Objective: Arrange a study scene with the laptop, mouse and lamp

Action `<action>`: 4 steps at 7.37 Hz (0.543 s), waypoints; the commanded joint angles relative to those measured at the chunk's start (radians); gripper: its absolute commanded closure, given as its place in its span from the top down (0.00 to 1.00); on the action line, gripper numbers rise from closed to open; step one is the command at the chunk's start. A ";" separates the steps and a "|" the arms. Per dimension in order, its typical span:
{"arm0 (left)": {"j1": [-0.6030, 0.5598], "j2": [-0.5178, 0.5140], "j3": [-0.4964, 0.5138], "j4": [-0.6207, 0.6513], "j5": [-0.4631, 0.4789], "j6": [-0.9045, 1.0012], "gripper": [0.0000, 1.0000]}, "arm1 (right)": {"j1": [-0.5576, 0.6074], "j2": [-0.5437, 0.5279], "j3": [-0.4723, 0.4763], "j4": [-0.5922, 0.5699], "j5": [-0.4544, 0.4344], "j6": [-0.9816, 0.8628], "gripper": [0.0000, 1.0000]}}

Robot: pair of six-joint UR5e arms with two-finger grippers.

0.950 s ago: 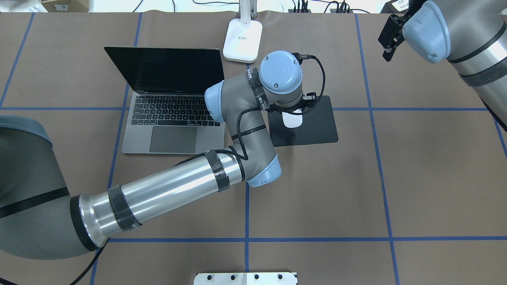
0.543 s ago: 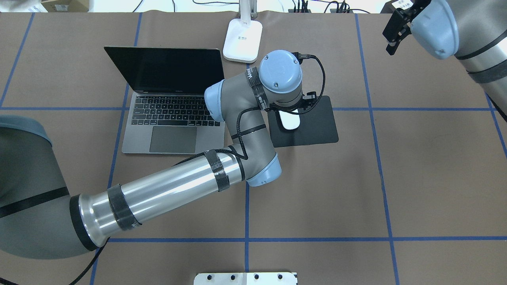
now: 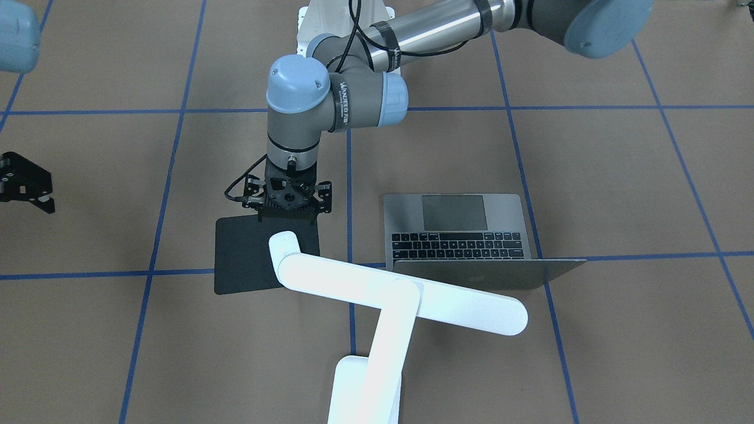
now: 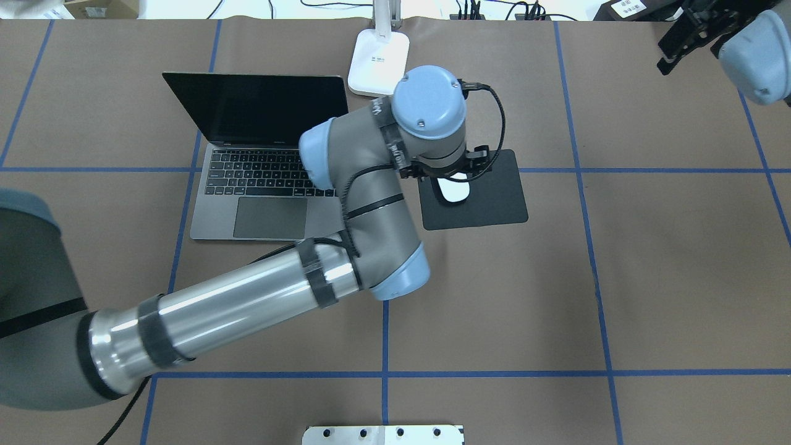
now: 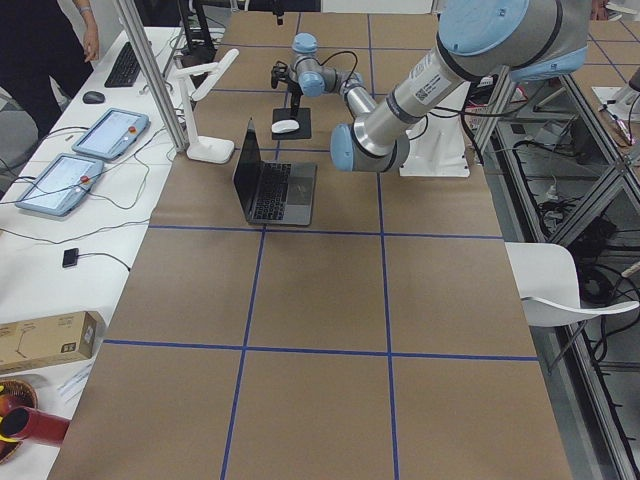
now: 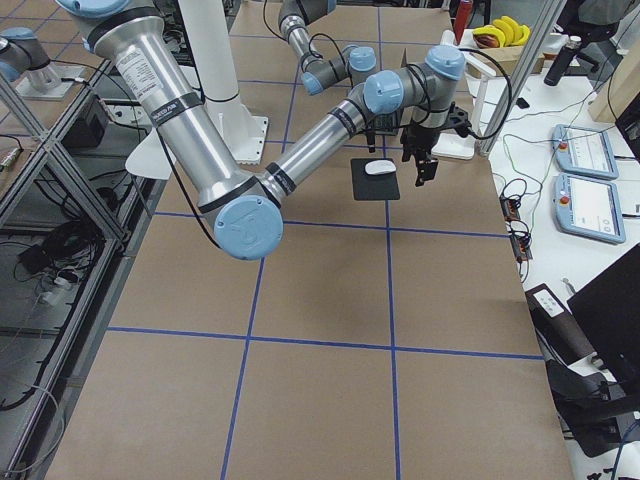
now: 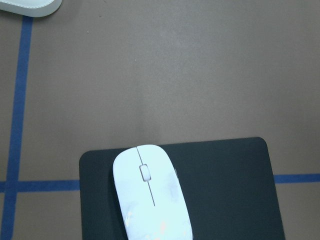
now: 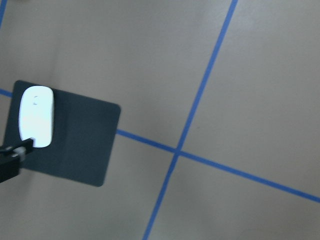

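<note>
The open laptop [image 4: 266, 179] stands left of centre with a dark screen. The white mouse [image 4: 453, 191] lies on a black pad [image 4: 497, 198] to its right, and shows alone in the left wrist view [image 7: 150, 200]. My left gripper [image 3: 288, 219] hangs straight above the mouse, open and clear of it. The lamp stands behind them on its base [image 4: 379, 55]; its bar head [image 3: 400, 291] hides the mouse in the front-facing view. My right gripper [image 4: 670, 52] is high at the far right corner, open and empty.
A white bolted plate [image 4: 383, 434] sits at the near table edge. Cables and plugs [image 4: 494, 11] run along the far edge. Tablets [image 5: 110, 135] and a person [image 5: 40, 50] are on a side desk past that far edge.
My left arm has lifted off the mouse, which stays on the pad. My right gripper has moved right and back, towards the far right corner.
</note>
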 commanded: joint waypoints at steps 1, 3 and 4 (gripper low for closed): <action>-0.005 0.176 -0.354 0.244 -0.039 0.069 0.99 | 0.048 -0.050 -0.067 0.023 -0.007 -0.032 1.00; -0.033 0.355 -0.634 0.356 -0.041 0.183 0.99 | 0.105 -0.107 -0.086 0.025 -0.006 -0.031 1.00; -0.063 0.458 -0.738 0.358 -0.052 0.227 0.99 | 0.114 -0.133 -0.086 0.025 -0.001 -0.023 1.00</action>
